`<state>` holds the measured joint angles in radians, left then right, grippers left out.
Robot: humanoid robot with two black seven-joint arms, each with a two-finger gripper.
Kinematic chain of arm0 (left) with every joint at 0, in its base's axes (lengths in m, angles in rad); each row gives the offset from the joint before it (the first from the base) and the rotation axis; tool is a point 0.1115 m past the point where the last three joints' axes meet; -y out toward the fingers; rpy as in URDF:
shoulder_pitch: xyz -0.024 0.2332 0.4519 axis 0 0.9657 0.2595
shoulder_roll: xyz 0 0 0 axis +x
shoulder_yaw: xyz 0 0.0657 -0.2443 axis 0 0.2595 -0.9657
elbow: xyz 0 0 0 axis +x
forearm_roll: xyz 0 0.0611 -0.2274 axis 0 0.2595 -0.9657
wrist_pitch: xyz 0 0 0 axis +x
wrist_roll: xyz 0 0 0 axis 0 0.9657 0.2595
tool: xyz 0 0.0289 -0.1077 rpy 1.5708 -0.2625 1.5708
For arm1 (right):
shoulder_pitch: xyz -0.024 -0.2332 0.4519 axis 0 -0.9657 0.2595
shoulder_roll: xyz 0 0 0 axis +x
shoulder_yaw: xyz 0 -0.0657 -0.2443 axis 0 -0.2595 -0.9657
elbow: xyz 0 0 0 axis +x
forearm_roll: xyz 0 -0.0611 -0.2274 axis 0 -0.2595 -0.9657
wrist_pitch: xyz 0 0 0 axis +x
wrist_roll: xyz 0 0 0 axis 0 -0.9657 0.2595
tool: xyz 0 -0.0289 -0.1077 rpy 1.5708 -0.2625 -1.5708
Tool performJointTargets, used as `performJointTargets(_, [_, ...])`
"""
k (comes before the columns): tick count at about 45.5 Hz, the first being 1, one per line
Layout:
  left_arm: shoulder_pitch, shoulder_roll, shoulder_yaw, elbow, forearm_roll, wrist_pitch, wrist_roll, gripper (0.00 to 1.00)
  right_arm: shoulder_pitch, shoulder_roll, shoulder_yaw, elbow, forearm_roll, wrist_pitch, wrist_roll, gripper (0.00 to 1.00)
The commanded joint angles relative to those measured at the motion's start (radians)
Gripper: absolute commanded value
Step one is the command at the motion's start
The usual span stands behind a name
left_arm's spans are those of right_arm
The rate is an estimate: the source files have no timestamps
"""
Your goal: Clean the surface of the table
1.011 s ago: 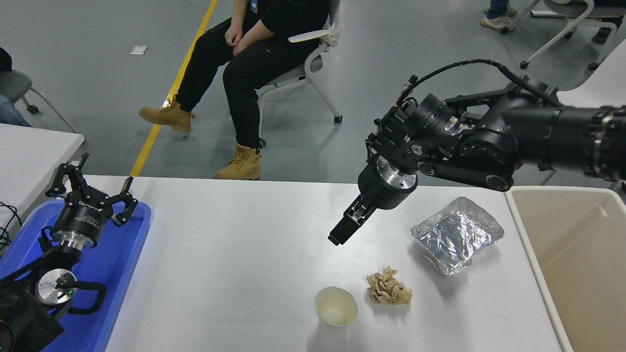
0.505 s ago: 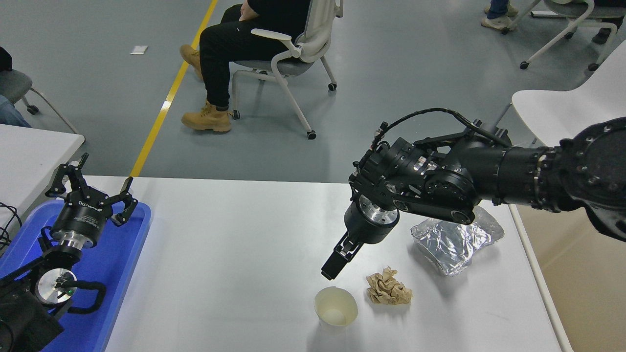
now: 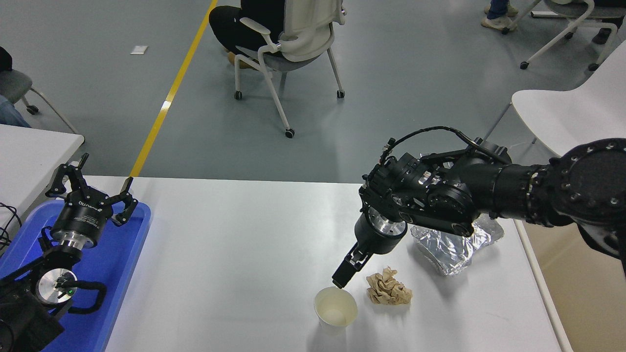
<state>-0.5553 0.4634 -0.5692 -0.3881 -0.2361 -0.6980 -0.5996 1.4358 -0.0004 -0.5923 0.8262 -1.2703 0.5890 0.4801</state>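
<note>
While the table surface point(image 3: 234, 254) fills most of the lower frame, its near edge is cut off by the frame bottom and its left end sits under a blue tray point(image 3: 122, 274). Right arm point(image 3: 489, 195) comes in from the right edge, hiding the upper part of a crumpled foil container point(image 3: 450, 249) at centre-right. Left gripper point(image 3: 90, 193) is parked lower left over the tray, fingers spread wide, w/ nothing between them. Right gripper point(image 3: 341, 281) points down w/ its tip at the far rim of a paper cup point(image 3: 336, 310) at bottom centre; fingers look pressed together, though contact w/ the rim is hard to judge. Crumpled brown paper point(image 3: 389, 289) lies just right of the cup, apart from it. Wide bare tabletop runs from tray to cup. An office chair point(image 3: 288, 34) stands at top centre, its occupant mostly hidden behind it.
</note>
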Motion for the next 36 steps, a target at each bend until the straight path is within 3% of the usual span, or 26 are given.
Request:
performJointTargets(1, [0.000,0.000,-0.001,0.000,0.000,0.000,0.001,1.00,-0.026,0.000,-0.003,-0.018,0.003,0.000,0.000,0.98])
performJointTargets(36, [0.000,0.000,-0.001,0.000,0.000,0.000,0.001,1.00,-0.057,0.000,0.014,0.014,0.009,-0.001,0.000,0.98])
